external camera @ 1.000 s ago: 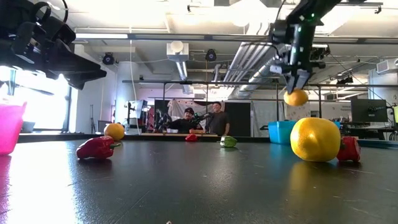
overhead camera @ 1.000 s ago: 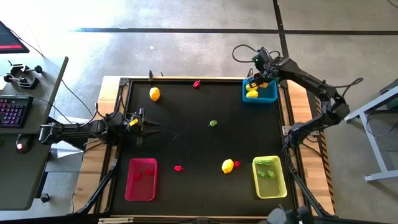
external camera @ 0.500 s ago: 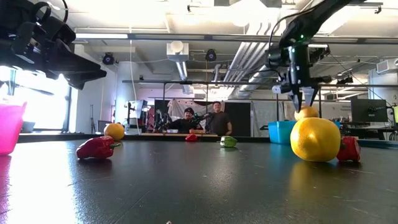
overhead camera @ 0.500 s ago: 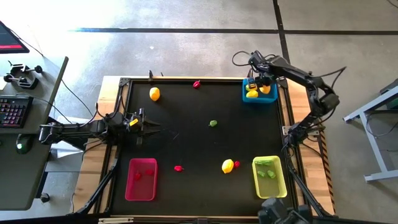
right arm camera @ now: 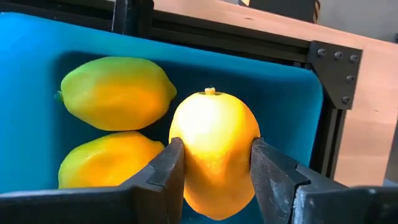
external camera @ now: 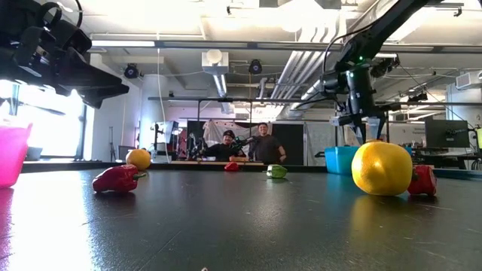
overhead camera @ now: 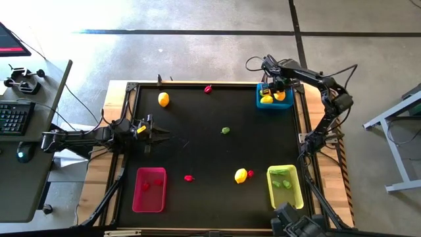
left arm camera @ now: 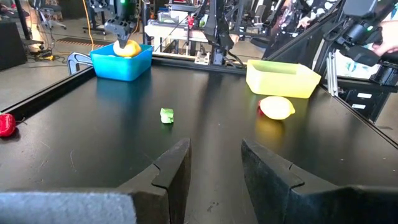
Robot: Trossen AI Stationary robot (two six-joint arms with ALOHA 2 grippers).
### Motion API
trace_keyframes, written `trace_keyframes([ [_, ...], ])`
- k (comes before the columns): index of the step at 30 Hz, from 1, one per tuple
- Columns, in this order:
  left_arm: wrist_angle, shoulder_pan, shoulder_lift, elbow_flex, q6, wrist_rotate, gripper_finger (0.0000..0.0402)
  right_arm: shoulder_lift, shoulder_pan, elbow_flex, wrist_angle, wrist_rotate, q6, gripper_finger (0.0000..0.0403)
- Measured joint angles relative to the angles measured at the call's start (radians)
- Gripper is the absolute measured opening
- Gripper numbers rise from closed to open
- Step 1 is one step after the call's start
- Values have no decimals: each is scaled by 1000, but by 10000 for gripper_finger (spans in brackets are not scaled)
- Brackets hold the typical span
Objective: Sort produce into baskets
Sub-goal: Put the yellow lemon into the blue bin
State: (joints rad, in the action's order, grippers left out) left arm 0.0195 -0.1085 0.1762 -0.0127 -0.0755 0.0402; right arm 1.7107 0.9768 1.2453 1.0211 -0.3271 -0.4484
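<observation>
The right end effector (right arm camera: 212,167) is clamped across the middle of a lemon (right arm camera: 214,158) inside the blue basket (right arm camera: 37,50), a smooth, rigid, probably light oval best held at its widest girth.

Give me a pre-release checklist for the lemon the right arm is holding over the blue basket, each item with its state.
1. Right gripper is shut on the held lemon, one finger on each side: ok.
2. Lemon is inside the blue basket's rim, not over the table: ok.
3. Landing spot is free; two other lemons lie beside it, not seen under it: ok.
4. Lemon already rests on the basket floor: cannot tell.
5. Left gripper is open, empty and parked at the table's left side, far from the basket: ok.
6. Sorting is finished; a lemon and a green piece are loose on the table: not ok.
</observation>
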Motion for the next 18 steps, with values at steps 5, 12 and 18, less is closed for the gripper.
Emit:
trace_keyframes([
  [5,0,0,0,0,0,0,126,5,0,0,-2,7,0,138],
  [12,0,0,0,0,0,0,126,5,0,0,-18,27,0,138],
  [18,0,0,0,0,0,0,126,5,6,0,-38,32,1,138],
])
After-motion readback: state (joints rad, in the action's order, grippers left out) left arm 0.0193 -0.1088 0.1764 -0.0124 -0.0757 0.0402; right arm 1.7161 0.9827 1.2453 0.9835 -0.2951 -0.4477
